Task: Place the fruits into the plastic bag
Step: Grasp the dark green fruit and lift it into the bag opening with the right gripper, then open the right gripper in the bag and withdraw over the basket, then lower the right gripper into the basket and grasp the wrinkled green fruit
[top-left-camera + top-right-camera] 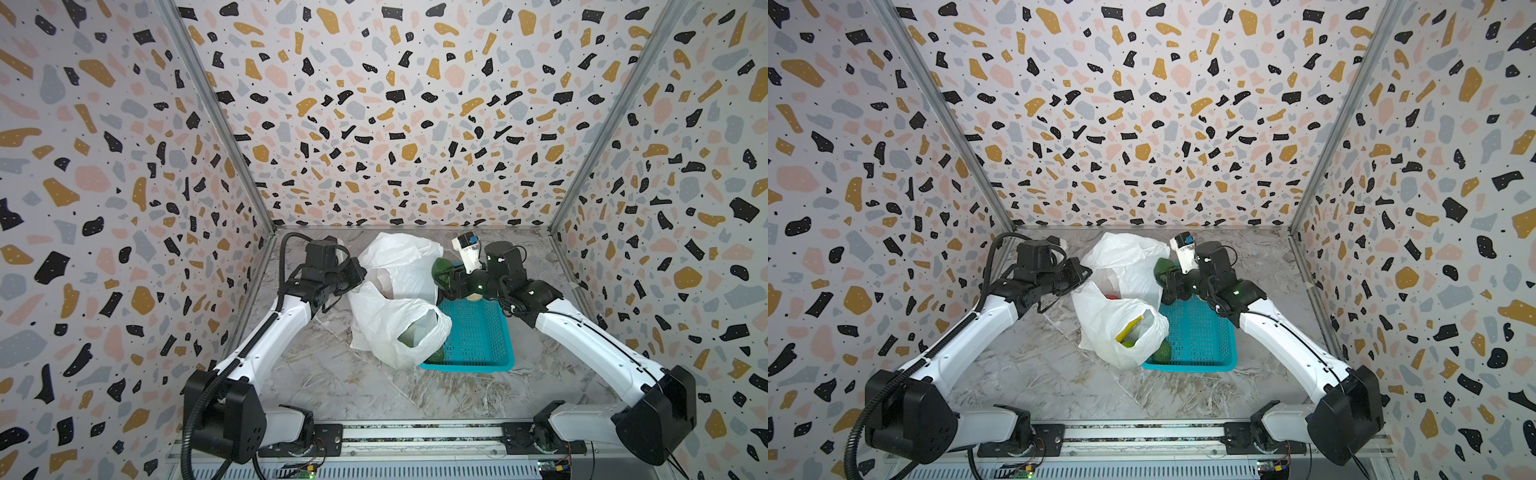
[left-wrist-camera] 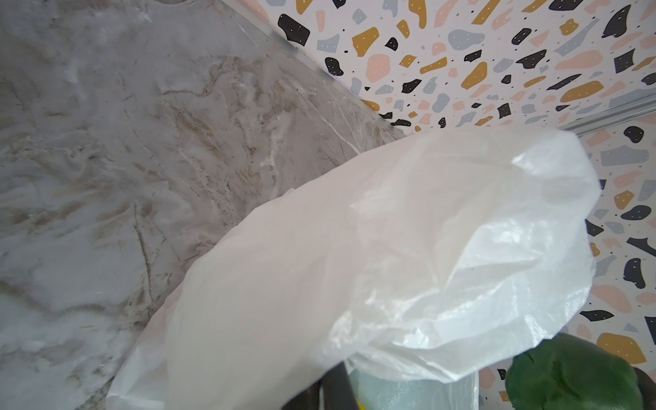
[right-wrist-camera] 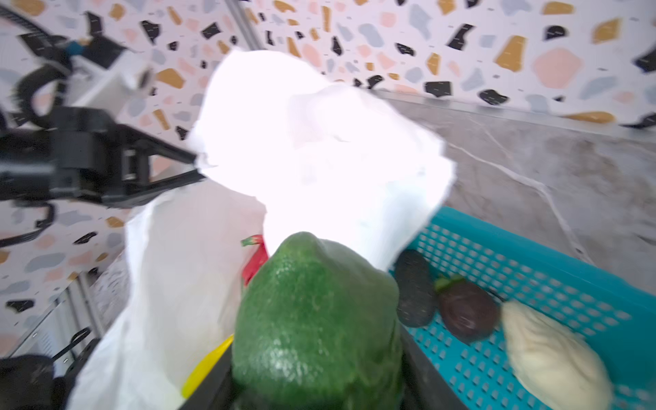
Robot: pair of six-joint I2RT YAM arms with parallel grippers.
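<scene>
The right gripper (image 1: 448, 277) is clamped round a green fruit (image 3: 316, 319) and holds it up over the far corner of the teal basket (image 1: 469, 366), on the side where the plastic bag (image 1: 399, 316) lies. The left gripper (image 3: 195, 166) is pinched together on the bag's upper rim, lifting it just beyond the basket's bag-side edge. The bag slumps against that edge, its lower part draped over the basket's near corner.

The fruit looks like a rigid, glossy-skinned toy, probably light. Its broad body fills the jaws, so a grip across the middle seems sound. The bag is trickier: thin, limp, slick film, likely to fold shut unless taken by the rim or a handle loop.

Inside the bag, a banana (image 1: 1129, 328) and a red piece (image 1: 1111, 296) show through the openings. In the basket lie a dark green oval (image 3: 415, 294), a maroon ball (image 3: 466, 312) that may roll, and a cream lump (image 3: 550, 355).

The right wrist view is blurred and the bag glares white there, so which opening is the true mouth is unclear. The left wrist view shows mostly film and, at the bottom edge, the dark fingertips. As for the green shape (image 1: 1160, 352) at the basket's near corner, it cannot be told whether it sits inside the bag or under it.
</scene>
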